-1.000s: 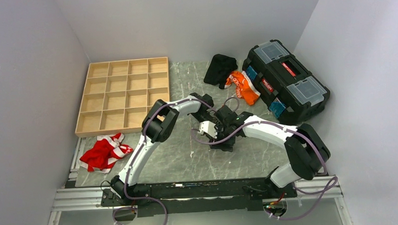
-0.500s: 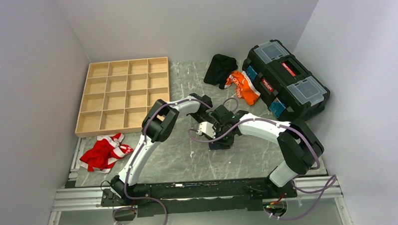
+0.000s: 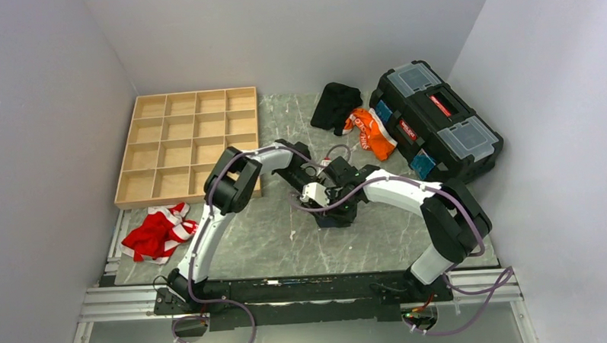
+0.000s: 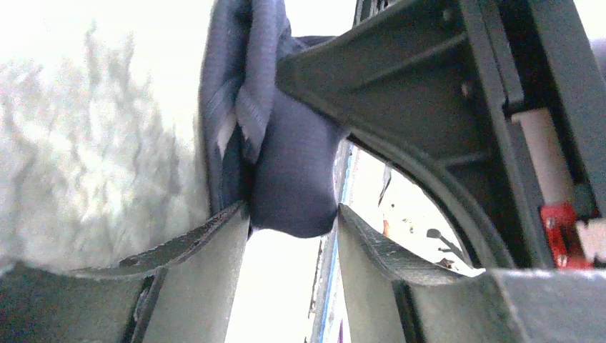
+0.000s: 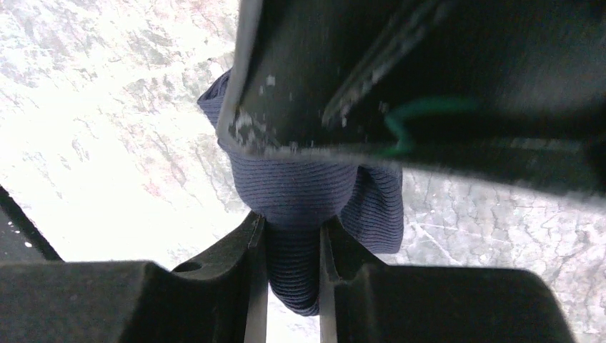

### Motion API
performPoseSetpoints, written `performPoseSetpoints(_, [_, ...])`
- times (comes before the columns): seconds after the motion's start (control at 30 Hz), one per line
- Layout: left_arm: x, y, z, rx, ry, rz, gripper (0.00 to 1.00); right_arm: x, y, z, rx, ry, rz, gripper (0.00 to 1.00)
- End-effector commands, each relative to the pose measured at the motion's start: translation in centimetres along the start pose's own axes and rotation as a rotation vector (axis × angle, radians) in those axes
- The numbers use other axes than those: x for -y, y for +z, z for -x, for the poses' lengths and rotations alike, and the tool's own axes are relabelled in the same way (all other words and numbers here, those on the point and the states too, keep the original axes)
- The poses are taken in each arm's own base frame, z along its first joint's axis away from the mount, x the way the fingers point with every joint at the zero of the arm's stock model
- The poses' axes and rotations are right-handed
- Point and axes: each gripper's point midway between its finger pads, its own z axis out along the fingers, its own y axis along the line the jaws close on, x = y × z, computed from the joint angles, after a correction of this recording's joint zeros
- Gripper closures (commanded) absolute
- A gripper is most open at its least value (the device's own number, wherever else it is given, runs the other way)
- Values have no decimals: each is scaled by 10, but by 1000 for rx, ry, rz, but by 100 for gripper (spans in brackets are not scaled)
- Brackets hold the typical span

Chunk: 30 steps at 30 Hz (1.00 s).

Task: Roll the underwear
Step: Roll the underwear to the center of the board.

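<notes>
1. Underwear (image 5: 300, 193): dark navy blue, finely ribbed.
2. Bench (image 3: 272, 241): grey with pale marble veining.
3. Compartment tray (image 3: 164, 200): plain pale wood.
4. Crumpled garment (image 3: 159, 232): red and white.
5. Cloth heap (image 3: 335, 105): black.
6. Toolbox (image 3: 436, 125): black, red label, blue latches.

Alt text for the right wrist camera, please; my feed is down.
The right gripper pinches a fold of the dark navy-blue ribbed fabric underwear between its two black fingers, at the bottom centre of the view. A large, blurred black machine part fills the top, just above the cloth, and the grey-white marbled tabletop shows brightly behind.
</notes>
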Motion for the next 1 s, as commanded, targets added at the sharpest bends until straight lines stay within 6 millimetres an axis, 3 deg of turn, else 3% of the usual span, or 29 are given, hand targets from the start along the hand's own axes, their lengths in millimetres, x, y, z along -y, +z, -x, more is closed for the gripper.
performPoseSetpoints(0.0, [-44,-23,-17,-34,57,197,43,-30,18,-32,-93,50,151,100])
performPoseSetpoints(0.3, [-33,-55,-25,42,128,263,42,-31,10,-23,-46,97,239,100])
performPoseSetpoints(0.6, [-17,-87,-16,168,235,331,42,-17,1,-13,15,157,317,100])
performPoseSetpoints(0.97, [5,-118,-14,350,381,454,43,-6,4,-10,66,280,580,100])
